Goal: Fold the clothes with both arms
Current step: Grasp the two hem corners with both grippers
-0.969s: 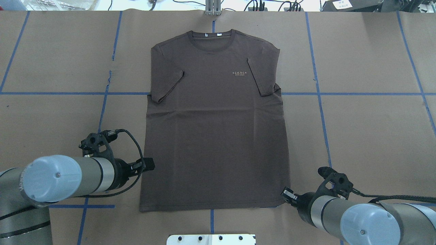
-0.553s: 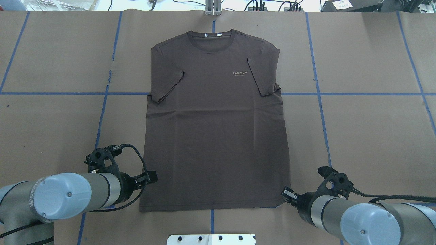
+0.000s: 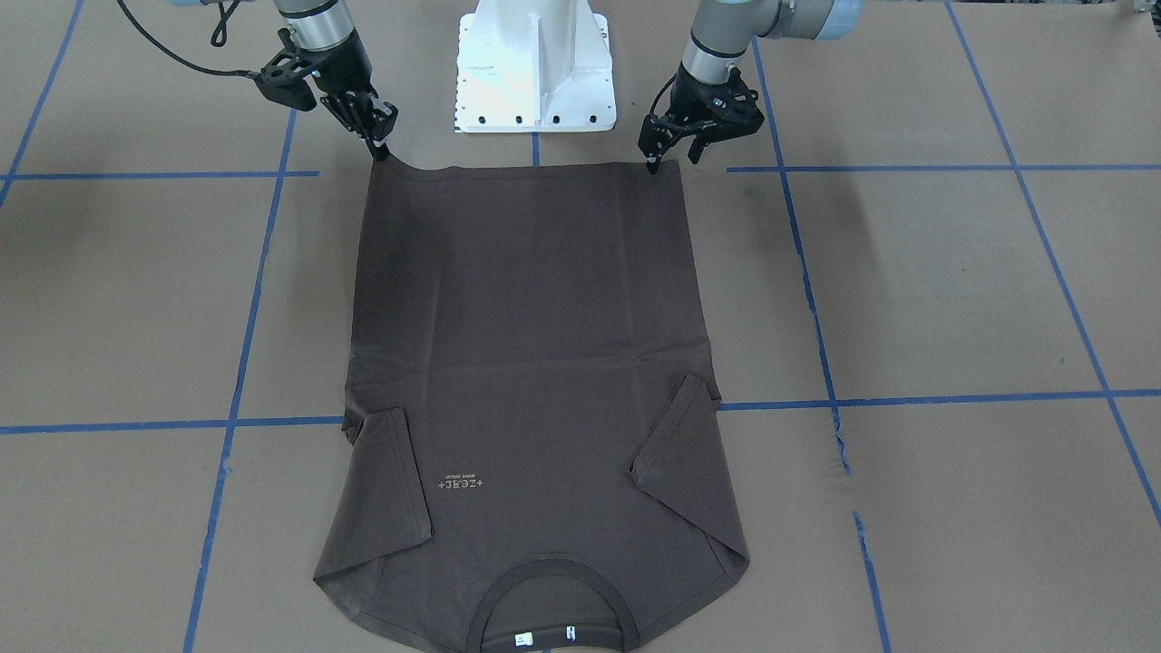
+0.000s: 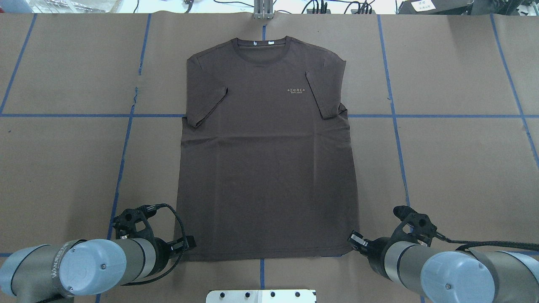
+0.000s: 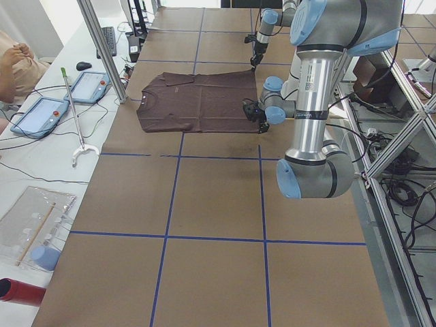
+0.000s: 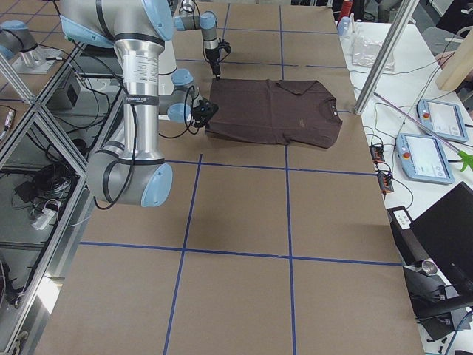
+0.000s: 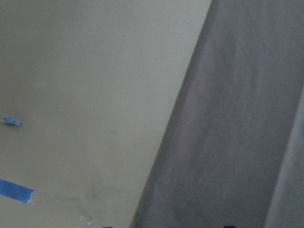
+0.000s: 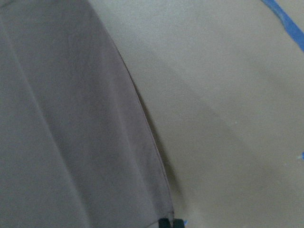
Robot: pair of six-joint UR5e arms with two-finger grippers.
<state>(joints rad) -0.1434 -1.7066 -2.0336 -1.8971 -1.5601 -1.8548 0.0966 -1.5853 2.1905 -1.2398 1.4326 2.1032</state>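
Note:
The dark brown T-shirt (image 4: 265, 168) lies flat and face up on the table, collar at the far edge, both sleeves folded in over the body. It also shows in the front view (image 3: 535, 345). My left gripper (image 4: 188, 243) is at the shirt's near left hem corner; in the front view (image 3: 672, 160) its jaws stand apart and it is open. The left wrist view shows the shirt's edge (image 7: 237, 118) and the table beside it. My right gripper (image 4: 353, 239) is shut on the near right hem corner, with its fingertips (image 8: 165, 222) together at the cloth's edge.
The table is covered in brown paper (image 4: 442, 160) marked with blue tape lines. The white pedestal base (image 3: 535, 63) stands just behind the hem, between the arms. A metal post (image 4: 263, 10) stands past the collar. Tablets (image 5: 88, 85) lie along the far side.
My left gripper has moved toward the robot along the shirt's left edge, down to the hem corner. The right arm and the shirt have not moved.

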